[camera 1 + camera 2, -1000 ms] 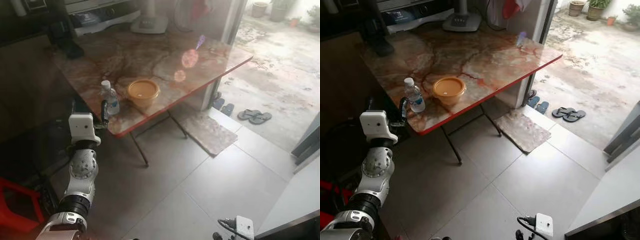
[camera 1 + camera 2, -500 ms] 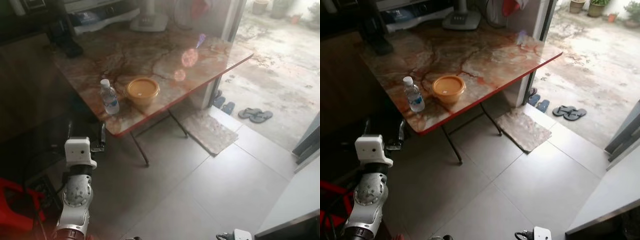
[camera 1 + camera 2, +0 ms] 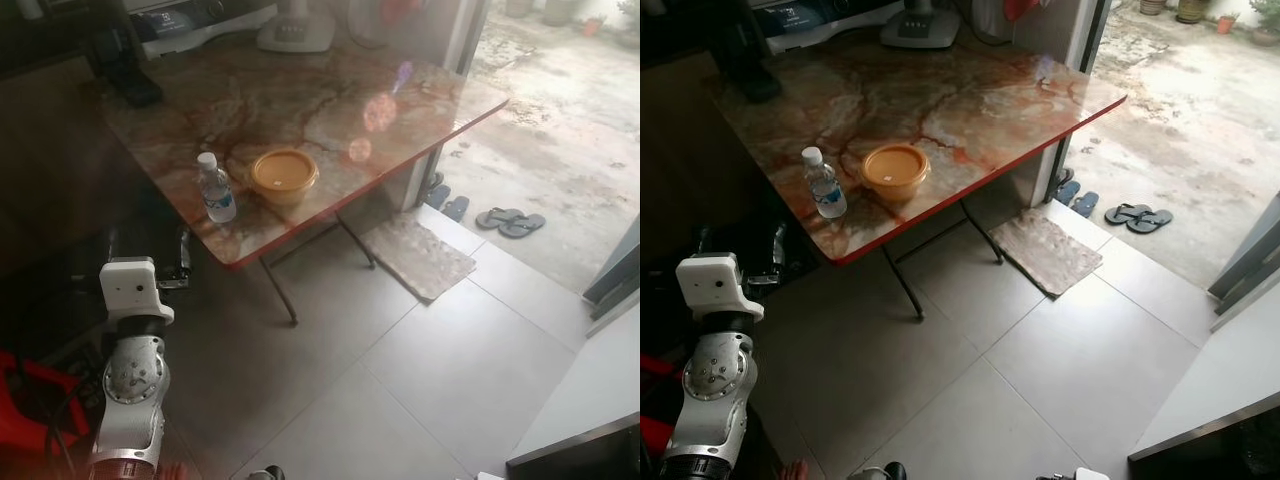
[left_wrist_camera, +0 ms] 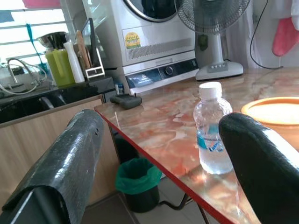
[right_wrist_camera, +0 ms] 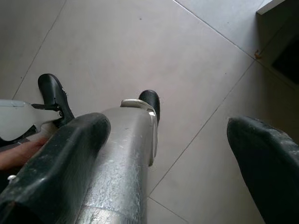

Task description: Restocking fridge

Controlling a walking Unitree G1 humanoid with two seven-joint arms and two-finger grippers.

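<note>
Locate the water bottle (image 3: 216,188) first: it stands upright on the marbled bench (image 3: 330,100) near the red front edge, at the corner closest to the robot. An orange lidded bowl (image 3: 284,176) sits just beside it, apart from the bottle.

Check the left tool (image 3: 150,262). It is at about bench-top height, beside the near corner and short of the bottle, touching nothing. In the left wrist view the left tool (image 4: 159,154) has its two black fingers (image 4: 70,154) spread wide and released, with the bottle (image 4: 212,128) framed between them on the bench top.

Check the right tool (image 5: 173,154). Its fingers are also parted and hold nothing; it points down at the tiled floor (image 5: 140,46) beside the robot's own leg.

Note the surroundings: a fan base (image 3: 920,25) stands at the far side of the bench, a mat (image 3: 1045,250) lies on the floor by the open doorway, and a pair of sandals (image 3: 1138,216) lies outside.
</note>
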